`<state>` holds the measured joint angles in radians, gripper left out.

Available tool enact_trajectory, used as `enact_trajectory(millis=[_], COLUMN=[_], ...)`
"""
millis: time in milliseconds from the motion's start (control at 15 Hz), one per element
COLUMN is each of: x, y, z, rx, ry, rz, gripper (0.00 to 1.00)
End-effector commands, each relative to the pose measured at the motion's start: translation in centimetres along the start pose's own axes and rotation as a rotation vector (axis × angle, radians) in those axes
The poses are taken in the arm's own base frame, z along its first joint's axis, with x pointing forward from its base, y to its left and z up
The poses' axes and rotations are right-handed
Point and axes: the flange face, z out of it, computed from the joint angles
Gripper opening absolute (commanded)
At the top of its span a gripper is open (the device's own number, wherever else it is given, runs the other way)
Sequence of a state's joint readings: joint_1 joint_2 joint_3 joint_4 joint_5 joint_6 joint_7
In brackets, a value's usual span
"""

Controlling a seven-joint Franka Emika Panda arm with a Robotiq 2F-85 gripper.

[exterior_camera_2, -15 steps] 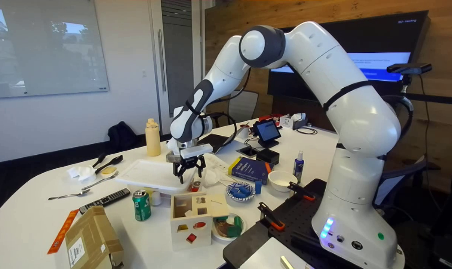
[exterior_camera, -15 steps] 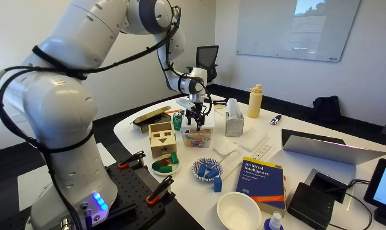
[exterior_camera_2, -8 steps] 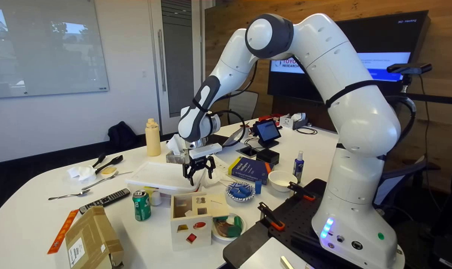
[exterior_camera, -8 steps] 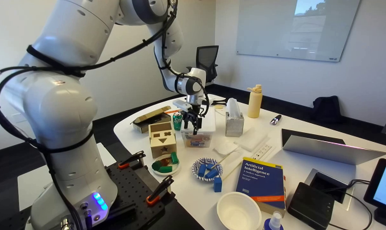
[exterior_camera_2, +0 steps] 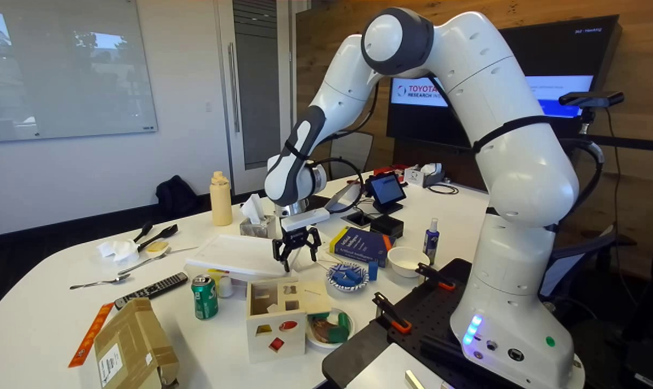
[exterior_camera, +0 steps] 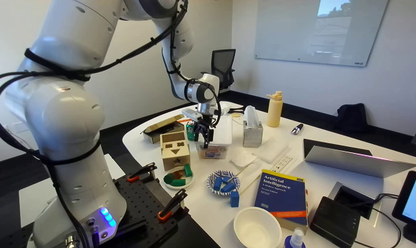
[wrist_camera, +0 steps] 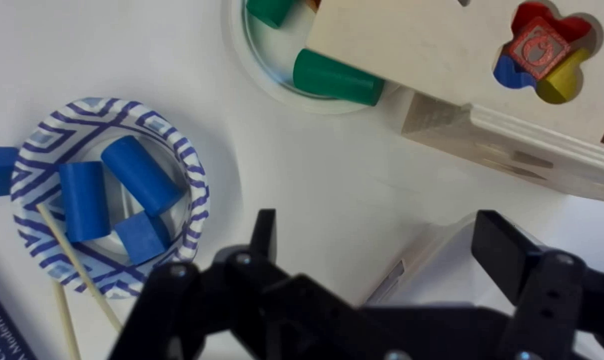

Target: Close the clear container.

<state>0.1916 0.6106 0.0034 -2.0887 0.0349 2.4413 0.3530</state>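
The clear container (exterior_camera: 214,152) stands mid-table, a see-through tub with coloured contents. Its whitish lid (exterior_camera: 223,129) lies across its top; the lid also shows in an exterior view (exterior_camera_2: 231,254). I cannot tell whether the lid is seated on every side. My gripper (exterior_camera: 203,142) is open and empty at the lid's near edge, beside the tub's front corner; it also shows in an exterior view (exterior_camera_2: 299,260). In the wrist view the fingers (wrist_camera: 376,220) are wide apart, one over a corner of the lid (wrist_camera: 461,275), the other over the table. The gripper hides part of the lid.
A wooden shape box (exterior_camera: 176,153) and a green can (exterior_camera_2: 204,297) stand close beside the tub. A patterned bowl (wrist_camera: 196,185) with blue blocks is in front. A tissue box (exterior_camera: 252,135) stands on the far side, a tan carton (exterior_camera_2: 137,340) and remote (exterior_camera_2: 152,290) nearby.
The lid has shifted toward the robot and now covers the tub's front edge. My gripper has moved off the lid toward the robot and the wooden box, staying open.
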Motion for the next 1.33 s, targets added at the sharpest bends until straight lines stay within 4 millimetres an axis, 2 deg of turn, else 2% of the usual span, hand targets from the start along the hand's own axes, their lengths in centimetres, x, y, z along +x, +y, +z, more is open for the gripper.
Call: enact_trajectory(millis=[0,267,867,1067,1267], x=[-1.4,-2.0,-6.1,-7.1,-7.8], y=[0.2,-0.4,-1.4,-1.3,-1.1], z=[-1.7,-5.1,-16.4,-18.6,-19.5], rx=[0.015,0.045,0.115,0.111,0.115], ry=[-0.007,0.021,0.044,0.066,0.080], rz=[0.031,0.030,0.007,0.000,-0.002], gripper=[1.00,1.00,1.00,1.00,1.00])
